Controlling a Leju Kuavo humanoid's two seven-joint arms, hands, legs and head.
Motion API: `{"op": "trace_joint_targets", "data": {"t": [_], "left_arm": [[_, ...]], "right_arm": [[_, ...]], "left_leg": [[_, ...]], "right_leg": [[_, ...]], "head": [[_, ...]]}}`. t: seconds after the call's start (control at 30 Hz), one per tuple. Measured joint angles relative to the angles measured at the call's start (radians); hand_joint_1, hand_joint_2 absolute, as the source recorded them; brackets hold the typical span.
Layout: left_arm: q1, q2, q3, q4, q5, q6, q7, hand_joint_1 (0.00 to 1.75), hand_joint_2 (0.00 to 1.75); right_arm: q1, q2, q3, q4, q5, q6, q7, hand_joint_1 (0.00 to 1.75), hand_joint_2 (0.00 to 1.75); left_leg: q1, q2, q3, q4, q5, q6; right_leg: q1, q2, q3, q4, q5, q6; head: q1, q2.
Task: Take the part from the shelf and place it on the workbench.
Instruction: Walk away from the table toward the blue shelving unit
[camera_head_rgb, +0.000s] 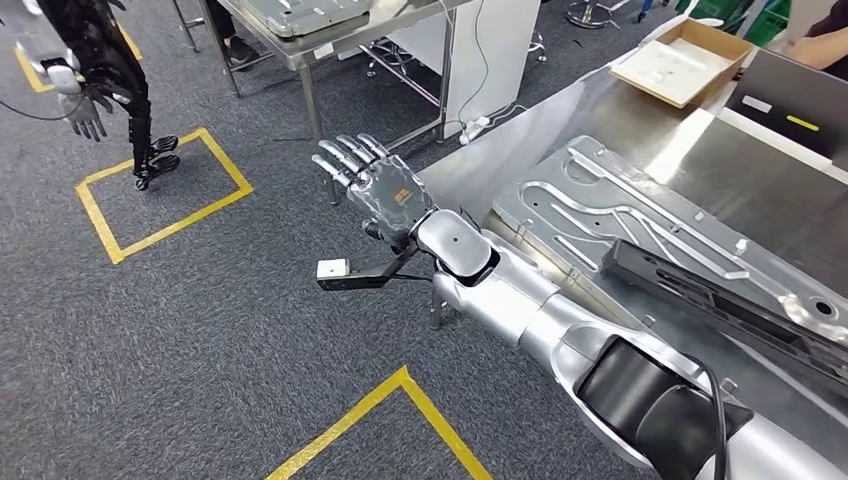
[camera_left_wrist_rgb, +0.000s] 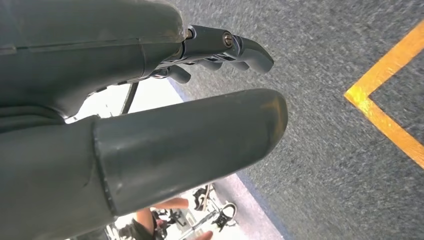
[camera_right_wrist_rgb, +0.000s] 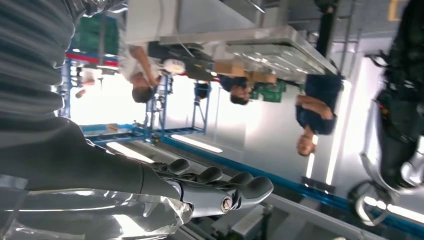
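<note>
On the workbench (camera_head_rgb: 715, 150), to my right, lies the part (camera_head_rgb: 640, 215) — a flat silver panel with raised ribs and curved slots, resting flat on the steel top close to the near edge. Across its near end lies a long black bar (camera_head_rgb: 725, 300), touching it.

Just off the bench's corner, over the grey carpet (camera_head_rgb: 200, 350), my right hand (camera_head_rgb: 385, 190) hangs released: fingers stretched out and apart, nothing in them, palm turned away from the bench. It is near the part but not touching it. From the right wrist the same fingers (camera_right_wrist_rgb: 215, 187) show straight and bare, pointing toward a steel table (camera_right_wrist_rgb: 260, 42) and several people standing beyond it.

My left hand (camera_left_wrist_rgb: 150, 100) is slack as well — the thumb (camera_left_wrist_rgb: 200, 140) stands clear of the lightly curled fingers (camera_left_wrist_rgb: 240, 47), with nothing between them, above carpet marked with yellow tape (camera_left_wrist_rgb: 385, 105).

Farther back on the bench sits an open cardboard box (camera_head_rgb: 680, 62), and a person's arm (camera_head_rgb: 822, 45) reaches in beside it. Across the floor a taped yellow square (camera_head_rgb: 160, 190) is laid out, and another robot (camera_head_rgb: 100, 60), dark-bodied, stands at its far corner.
</note>
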Motion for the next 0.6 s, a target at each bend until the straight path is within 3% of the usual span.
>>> {"op": "trace_joint_targets", "data": {"t": [0.03, 0.1, 0.13, 0.2, 0.27, 0.33, 0.37, 0.4, 0.47, 0.53, 0.6], "left_arm": [[-0.001, -0.001, 0.0, -0.001, -0.003, 0.001, 0.0, 0.0, 0.0], [-0.001, 0.0, 0.0, -0.001, -0.005, 0.002, 0.0, 0.0, 0.0], [0.0, 0.0, 0.0, -0.001, -0.005, 0.002, 0.0, 0.0, 0.0], [0.0, 0.0, 0.0, -0.002, -0.005, 0.002, 0.0, 0.0, 0.0], [-0.003, 0.0, 0.0, -0.002, -0.007, 0.003, -0.002, 0.0, 0.0], [-0.002, 0.0, 0.0, -0.002, -0.008, 0.004, -0.004, 0.0, 0.0], [-0.001, 0.0, 0.0, -0.002, -0.007, 0.004, -0.005, 0.0, 0.0], [0.0, 0.0, 0.0, -0.002, -0.006, 0.005, -0.005, 0.0, 0.0], [0.0, 0.0, 0.0, -0.002, -0.004, 0.005, -0.005, 0.0, 0.0], [0.0, 0.0, 0.0, -0.002, -0.003, 0.006, -0.005, 0.0, 0.0], [0.002, 0.0, 0.0, -0.002, -0.001, 0.005, -0.005, 0.0, 0.0]], "right_arm": [[-0.002, 0.0, 0.0, 0.0, 0.0, 0.001, 0.0, 0.0, 1.75], [-0.003, 0.002, 0.001, 0.0, -0.001, 0.002, -0.001, 0.0, 1.75], [-0.004, 0.002, 0.002, -0.001, -0.001, 0.002, 0.0, 0.0, 1.75], [-0.007, 0.004, 0.002, -0.001, -0.002, 0.002, 0.0, 0.0, 1.75], [-0.008, 0.004, 0.003, -0.001, -0.004, 0.003, 0.0, 0.0, 1.75], [-0.005, 0.003, 0.005, 0.0, -0.006, 0.003, 0.0, 0.0, 1.75], [-0.003, 0.003, 0.006, 0.0, -0.008, 0.003, 0.0, 0.0, 1.75], [-0.003, 0.003, 0.008, 0.0, -0.008, 0.003, 0.0, 0.0, 1.75], [-0.006, 0.003, 0.01, 0.0, -0.009, 0.003, 0.0, 0.0, 1.75], [-0.009, 0.003, 0.011, 0.0, -0.01, 0.003, 0.0, 0.0, 1.75], [-0.01, 0.003, 0.012, 0.0, -0.01, 0.003, 0.0, 0.0, 1.75]], "left_leg": [[0.003, -0.011, -0.004, -0.001, 0.002, -0.005], [0.007, -0.037, -0.009, -0.005, 0.008, -0.018], [0.005, -0.031, -0.011, -0.002, 0.006, -0.024], [0.0, 0.023, -0.034, 0.049, -0.026, -0.03], [0.002, 0.086, -0.093, 0.171, -0.089, -0.037], [0.008, 0.104, -0.139, 0.262, -0.117, -0.045], [0.011, 0.108, -0.135, 0.257, -0.105, -0.049], [0.014, 0.115, -0.108, 0.209, -0.076, -0.051], [0.013, 0.152, -0.032, 0.074, -0.025, -0.052], [0.007, 0.169, 0.003, 0.007, -0.01, -0.04], [0.003, 0.146, 0.001, 0.005, -0.011, -0.025]], "right_leg": [[0.001, 0.014, 0.01, -0.024, 0.004, -0.002], [0.001, -0.007, 0.018, -0.036, 0.006, -0.004], [-0.001, -0.022, 0.024, -0.044, 0.008, -0.007], [-0.006, -0.052, 0.038, -0.061, 0.015, -0.017], [-0.002, -0.082, 0.044, -0.065, 0.014, -0.022], [0.0, -0.113, 0.044, -0.063, 0.01, -0.021], [-0.001, -0.128, 0.044, -0.061, 0.008, -0.019], [-0.001, -0.142, 0.045, -0.059, 0.004, -0.016], [0.0, -0.166, 0.046, -0.049, -0.007, -0.006], [0.006, -0.185, 0.046, -0.04, -0.016, 0.005], [0.008, -0.203, 0.05, -0.04, -0.02, 0.013]], "head": [[0.0, 0.0], [0.0, 0.0], [0.0, 0.0], [-0.001, 0.0], [-0.002, 0.0], [-0.002, 0.0], [-0.002, 0.0], [-0.002, 0.0], [-0.002, 0.0], [-0.001, 0.0], [0.001, 0.0]]}}
